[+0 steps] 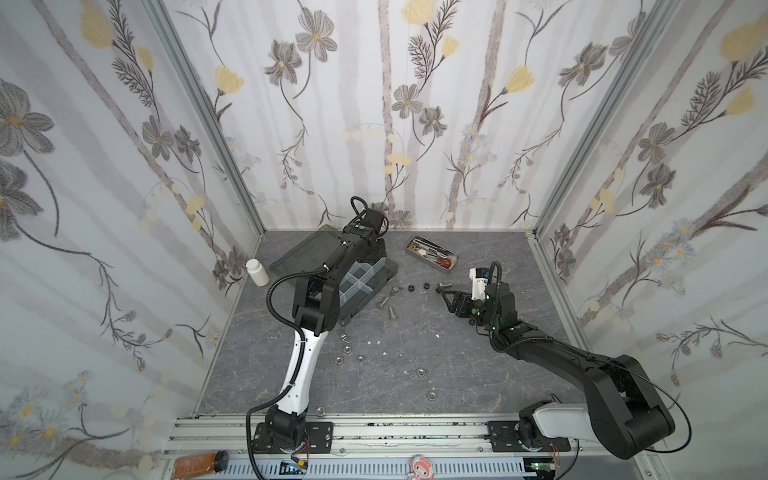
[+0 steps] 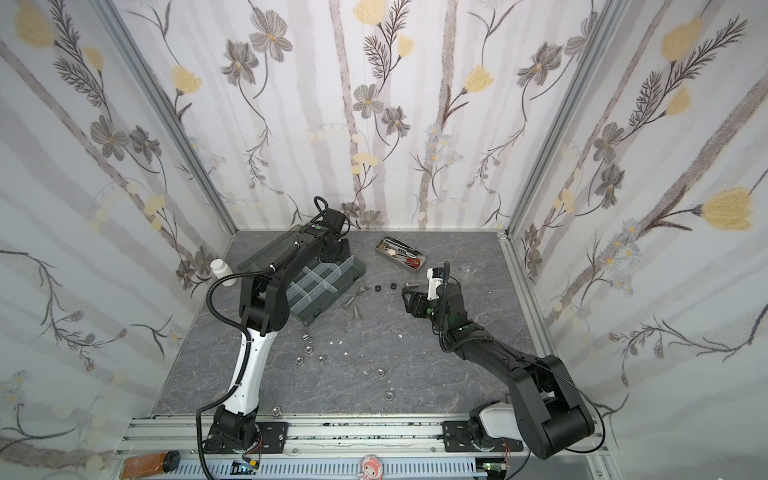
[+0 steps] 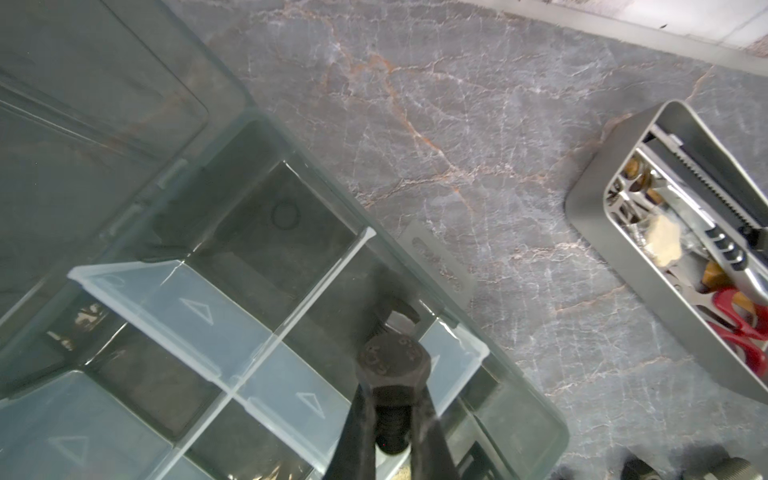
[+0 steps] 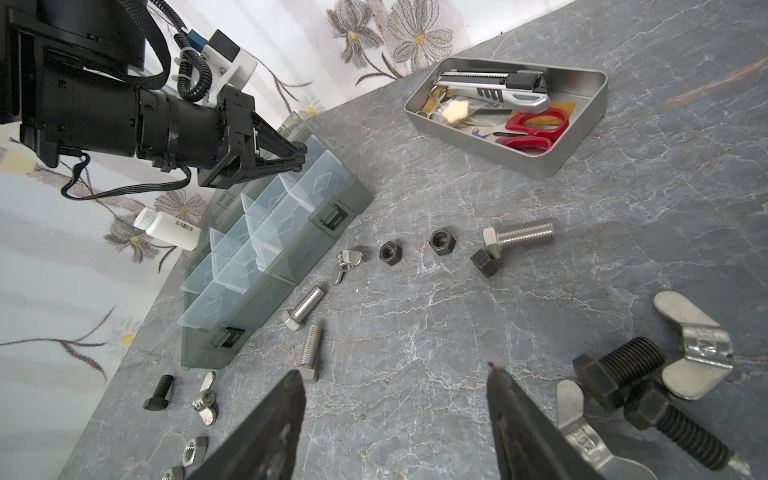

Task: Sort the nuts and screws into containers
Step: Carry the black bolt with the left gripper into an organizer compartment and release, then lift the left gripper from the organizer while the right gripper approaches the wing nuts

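Observation:
My left gripper (image 3: 392, 401) is shut on a black screw (image 3: 392, 363), held head-up over a far-end compartment of the grey organizer box (image 3: 536, 419). Another black screw (image 3: 401, 309) lies in that compartment. In both top views the left wrist hides this grip above the containers (image 1: 386, 274). My right gripper (image 4: 395, 374) hangs open over bare table, holding nothing. Silver screws (image 4: 303, 309) and black nuts (image 4: 390, 253) lie between it and the box. Two black screws (image 4: 619, 370) and wing nuts (image 4: 694, 345) lie beside one of its fingers.
A metal tin (image 4: 465, 139) with scissors and a knife stands at the back. A white bottle (image 1: 257, 272) stands by the left wall. The box's smoky lid (image 1: 299, 249) lies open behind it. Several silver nuts (image 1: 421, 371) are scattered on the near table.

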You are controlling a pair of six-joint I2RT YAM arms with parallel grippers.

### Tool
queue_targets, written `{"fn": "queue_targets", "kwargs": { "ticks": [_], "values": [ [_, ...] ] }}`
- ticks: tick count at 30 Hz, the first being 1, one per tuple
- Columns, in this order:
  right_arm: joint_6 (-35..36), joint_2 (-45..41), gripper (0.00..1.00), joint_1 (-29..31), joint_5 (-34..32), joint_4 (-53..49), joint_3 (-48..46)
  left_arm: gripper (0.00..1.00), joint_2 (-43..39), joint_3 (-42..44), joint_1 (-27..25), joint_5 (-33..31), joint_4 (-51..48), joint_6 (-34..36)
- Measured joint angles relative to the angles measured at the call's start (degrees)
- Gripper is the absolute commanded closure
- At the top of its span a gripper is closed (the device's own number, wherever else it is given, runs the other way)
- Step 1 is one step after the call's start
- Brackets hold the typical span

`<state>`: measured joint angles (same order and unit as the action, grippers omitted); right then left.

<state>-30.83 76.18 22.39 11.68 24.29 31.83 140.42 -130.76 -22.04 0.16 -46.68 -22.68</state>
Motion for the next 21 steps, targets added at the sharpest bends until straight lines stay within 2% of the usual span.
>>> {"fn": "queue_targets", "kwargs": {
  "ticks": [3, 7, 16, 21],
  "values": [
    [0.00, 0.28, 0.30, 0.00, 0.09, 0.04, 0.00, 0.69, 0.07, 0.00, 0.09, 0.04, -0.20, 0.20],
    [0.00, 0.26, 0.30, -0.02, 0.17, 0.07, 0.11, 0.51, -0.04, 0.00, 0.09, 0.07, -0.20, 0.20],
    [1.05, -2.51, 0.30, 0.00, -1.44, -5.57, 3.23, 0.46, -3.06, -0.90, 0.04, 0.87, -0.22, 0.22],
    [2.47, -4.33, 0.34, 0.00, -5.29, -13.14, 6.97, 0.39, -10.56, 5.35, -0.24, 1.55, 1.22, 0.22]
  ]
}}
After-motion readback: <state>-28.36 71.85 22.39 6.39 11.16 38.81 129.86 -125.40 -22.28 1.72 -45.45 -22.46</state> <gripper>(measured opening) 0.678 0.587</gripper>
